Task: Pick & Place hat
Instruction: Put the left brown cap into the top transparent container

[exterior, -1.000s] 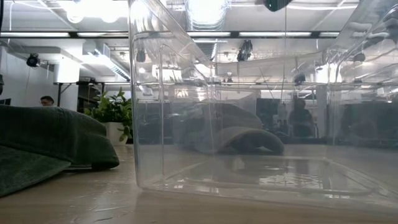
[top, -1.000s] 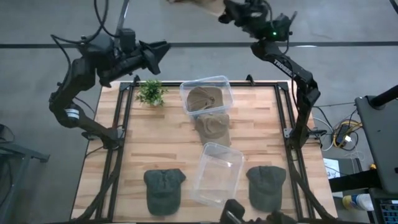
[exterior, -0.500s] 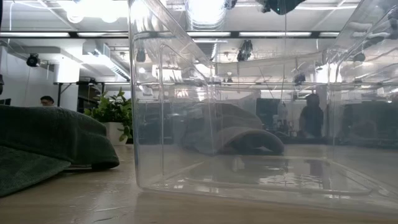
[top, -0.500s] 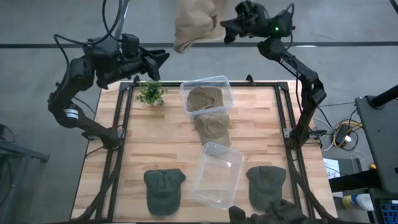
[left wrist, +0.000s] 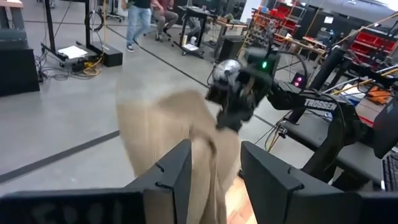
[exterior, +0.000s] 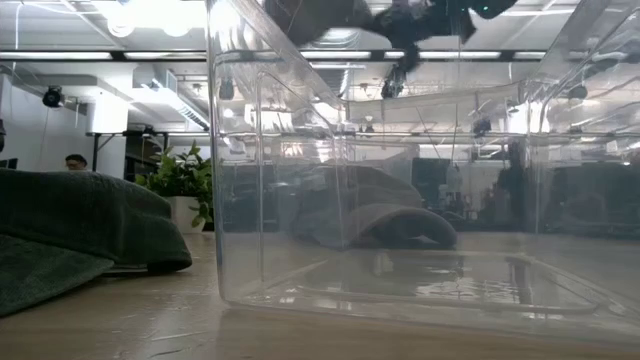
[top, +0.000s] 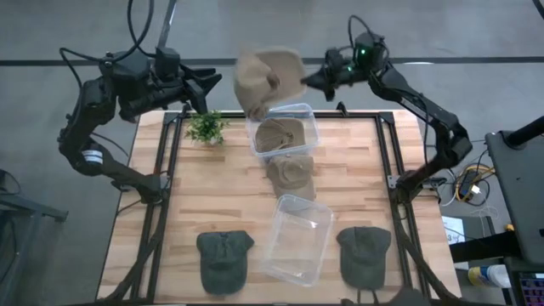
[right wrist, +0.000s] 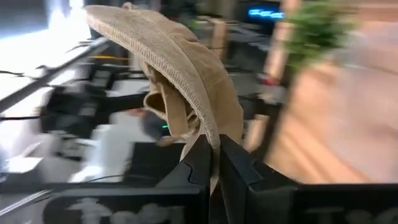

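- Right pincer [top: 316,81] is clamped on the tan hat [top: 268,78], which dangles off its tips above the bin [top: 283,132] on the desk [top: 229,191].
- That bin, well below the pincer, already has a hat inside; another lies beside it.
- Left pincer [top: 217,81] waits with fingers apart, across the hat from the right one.
- Risk as I see it: the grip catches only an edge, so a swing could shake the hat loose or drop it outside the bin.
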Motion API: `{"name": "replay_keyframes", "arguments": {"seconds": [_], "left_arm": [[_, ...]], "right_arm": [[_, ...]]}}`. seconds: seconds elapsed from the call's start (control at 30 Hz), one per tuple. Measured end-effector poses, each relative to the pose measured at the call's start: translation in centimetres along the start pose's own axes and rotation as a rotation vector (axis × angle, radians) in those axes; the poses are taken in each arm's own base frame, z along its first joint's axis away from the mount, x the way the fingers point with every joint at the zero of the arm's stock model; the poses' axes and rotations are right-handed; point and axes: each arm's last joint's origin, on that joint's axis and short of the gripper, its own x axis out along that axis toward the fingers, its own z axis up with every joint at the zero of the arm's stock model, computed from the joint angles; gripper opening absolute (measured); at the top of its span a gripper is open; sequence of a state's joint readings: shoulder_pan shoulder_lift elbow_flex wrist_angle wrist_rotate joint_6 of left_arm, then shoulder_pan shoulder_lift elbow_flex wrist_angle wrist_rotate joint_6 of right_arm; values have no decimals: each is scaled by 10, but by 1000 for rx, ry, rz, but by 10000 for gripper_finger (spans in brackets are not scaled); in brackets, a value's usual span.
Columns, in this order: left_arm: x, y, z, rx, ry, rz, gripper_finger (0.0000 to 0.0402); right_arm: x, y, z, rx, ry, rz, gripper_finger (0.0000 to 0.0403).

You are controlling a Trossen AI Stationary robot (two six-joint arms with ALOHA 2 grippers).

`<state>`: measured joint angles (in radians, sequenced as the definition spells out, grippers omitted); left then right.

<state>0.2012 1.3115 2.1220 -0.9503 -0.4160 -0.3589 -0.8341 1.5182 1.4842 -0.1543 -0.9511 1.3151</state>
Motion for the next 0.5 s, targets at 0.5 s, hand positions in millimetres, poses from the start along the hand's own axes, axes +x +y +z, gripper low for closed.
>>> {"name": "replay_keyframes", "arguments": {"seconds": [0.5], "left_arm": [[-11,4,4,32,-28,-10,131]], "right_arm": [[-1,-99,-18,173,-44,-304,11]]}}
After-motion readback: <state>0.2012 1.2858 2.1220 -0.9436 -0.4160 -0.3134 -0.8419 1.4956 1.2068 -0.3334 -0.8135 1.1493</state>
